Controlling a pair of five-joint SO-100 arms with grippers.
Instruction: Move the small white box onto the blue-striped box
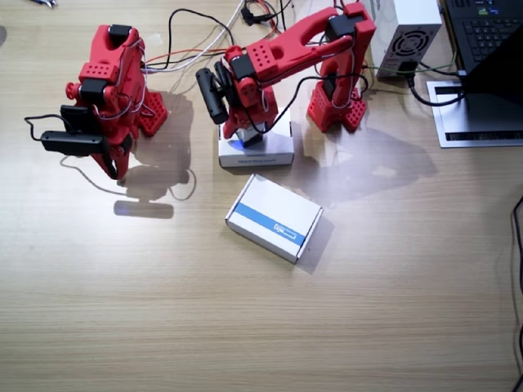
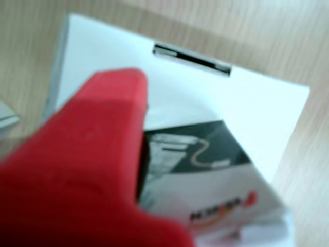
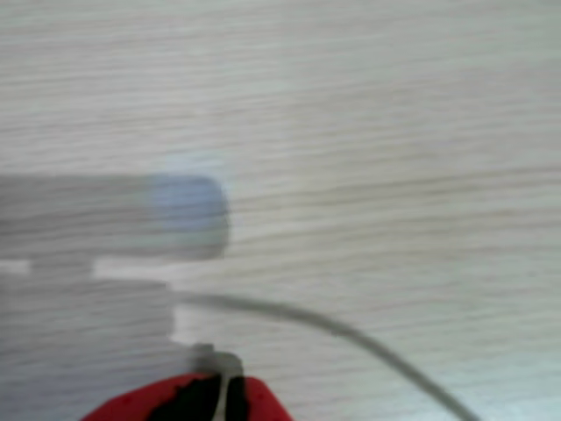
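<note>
The left arm point(image 1: 315, 45) was stretched forward from its base, its wrist bent down, so that the left gripper point(image 1: 245, 135) was pointed at the table. In a wrist view one red finger point(image 2: 87, 164) was seen large and blurred; whether the jaws were closed could not be told. The right arm point(image 1: 110, 82) was folded upright over its base, with the right gripper point(image 1: 114, 159) hung downward, jaw state unclear.

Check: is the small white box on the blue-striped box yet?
No. The small white box sits on the plain white box at the left hand; the blue-striped box is bare.
</note>
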